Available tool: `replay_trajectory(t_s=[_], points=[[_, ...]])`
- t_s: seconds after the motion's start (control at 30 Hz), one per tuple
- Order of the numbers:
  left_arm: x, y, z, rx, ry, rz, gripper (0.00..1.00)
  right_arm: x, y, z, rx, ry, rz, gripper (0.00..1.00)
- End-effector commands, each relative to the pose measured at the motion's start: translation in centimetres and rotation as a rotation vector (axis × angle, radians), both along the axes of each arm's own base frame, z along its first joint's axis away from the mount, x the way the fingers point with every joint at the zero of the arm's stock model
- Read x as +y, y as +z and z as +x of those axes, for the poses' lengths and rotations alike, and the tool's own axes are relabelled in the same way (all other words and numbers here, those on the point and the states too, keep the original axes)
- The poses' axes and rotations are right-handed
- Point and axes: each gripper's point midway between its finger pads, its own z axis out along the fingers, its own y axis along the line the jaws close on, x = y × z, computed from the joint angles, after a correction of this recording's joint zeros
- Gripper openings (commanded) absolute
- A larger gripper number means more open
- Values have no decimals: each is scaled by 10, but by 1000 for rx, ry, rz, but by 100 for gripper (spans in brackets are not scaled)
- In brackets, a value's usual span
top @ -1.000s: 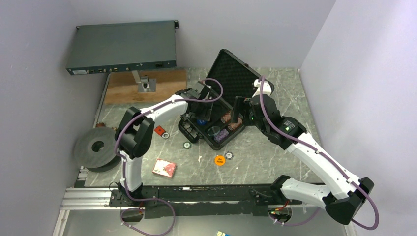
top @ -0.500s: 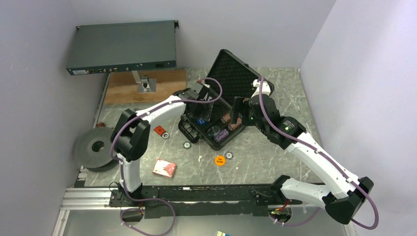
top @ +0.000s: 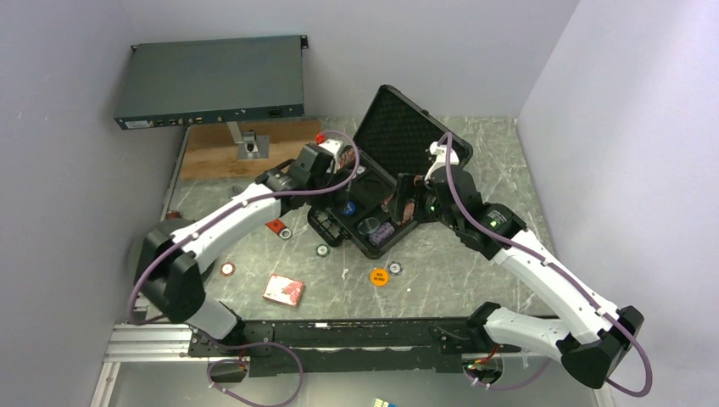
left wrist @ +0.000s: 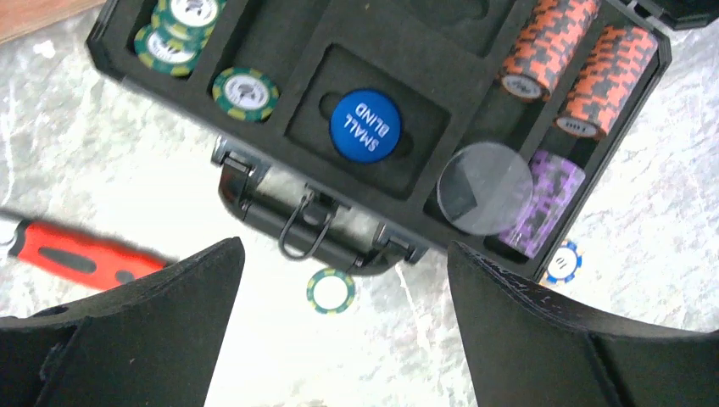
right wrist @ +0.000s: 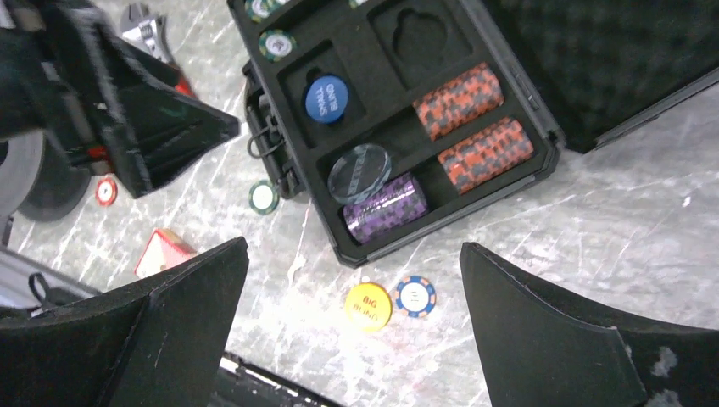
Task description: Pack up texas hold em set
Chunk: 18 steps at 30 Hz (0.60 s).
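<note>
A red card deck [top: 284, 289] lies nearest, at 7 o'clock from the black case [top: 405, 127]; an orange disc [top: 378, 275] at 6. The case lies open (blue disc [left wrist: 365, 125] tucked inside). Above it, left gripper [left wrist: 339, 254] and right gripper [right wrist: 352, 254] hold nothing, jaws wide apart.

You have matt foam lining the black textured hard case [left wrist: 280, 51]; its round blue plastic disc [left wrist: 365, 125] looks glossy. The grey marbled tabletop [right wrist: 593, 220] looks smooth.
</note>
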Motion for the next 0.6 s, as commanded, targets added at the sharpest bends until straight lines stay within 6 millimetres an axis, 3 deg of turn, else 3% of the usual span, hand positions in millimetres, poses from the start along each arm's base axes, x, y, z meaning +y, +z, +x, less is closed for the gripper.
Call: replay_trajectory(t_s=[0.0, 0.13, 0.37, 0.57], points=[[25, 20, -24, -45, 6, 13, 97, 13, -9, -13, 51, 59, 76, 100], [54, 25, -55, -68, -2, 27, 99, 10, -48, -24, 186, 15, 61, 100], [107, 30, -104, -89, 37, 65, 100, 24, -113, -52, 393, -64, 14, 100], [141, 19, -127, -126, 66, 115, 100, 56, -146, -75, 479, -98, -65, 96]])
